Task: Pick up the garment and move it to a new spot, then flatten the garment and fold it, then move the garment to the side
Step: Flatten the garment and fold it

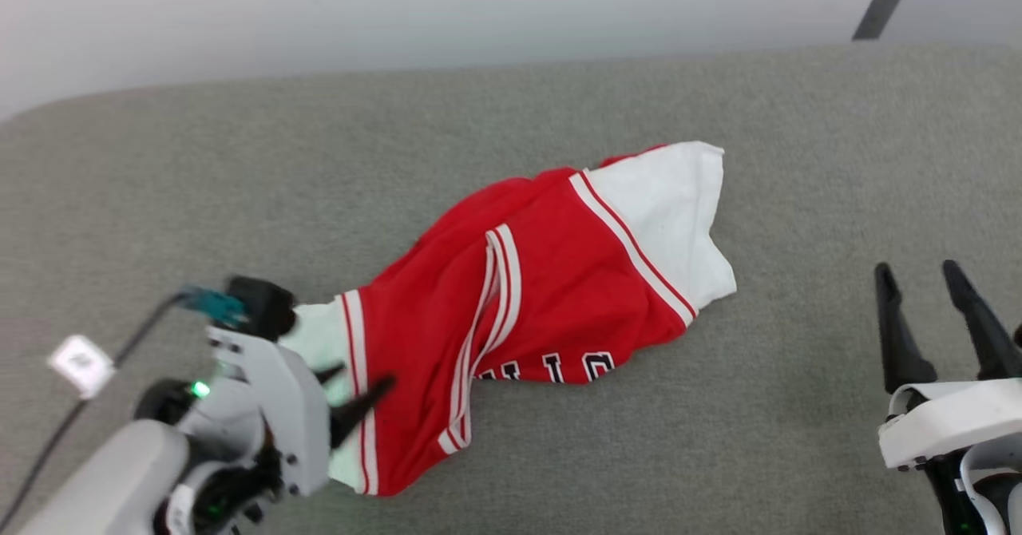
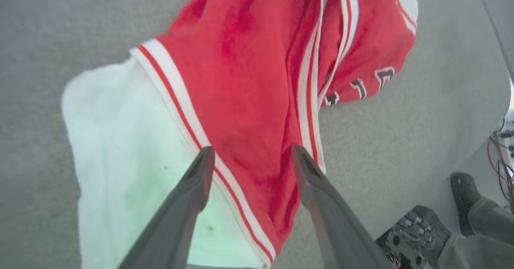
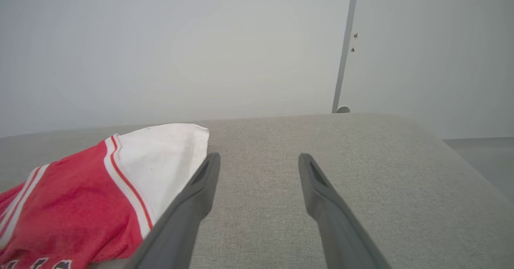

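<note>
Garment: the red jersey (image 1: 551, 279) is lying crumpled near the middle of a grey upholstered surface (image 1: 239, 192), running diagonally from the near left to the far right in the head view.
Body: the red cloth is bunching into long folds and is not lying flat.
Trim: a white-and-red striped band (image 1: 501, 279) is curving down the middle of the heap, and similar stripes are edging both sleeves.
Lettering: black letters with white outlines (image 1: 559, 366) are peeking out along the near edge, partly tucked under and not readable.
Far sleeve: a white short sleeve (image 1: 671, 208) is spreading at the far-right end.
Near sleeve: the other white sleeve (image 2: 120, 148) is lying at the near-left end, under the left arm's fingers.
Left gripper: the left gripper (image 2: 252, 150) is standing with its fingers spread apart over the stripe where the near sleeve meets the red cloth, and it is clamping nothing.
Right gripper: the right gripper (image 1: 917, 271) is standing wide open over bare upholstery, well apart from the jersey and to its right.
Background: a pale wall (image 1: 399, 8) is rising behind the surface.
Floor side: in the left wrist view a person's dark shoe (image 2: 461, 188) is showing beyond the surface's edge.
</note>
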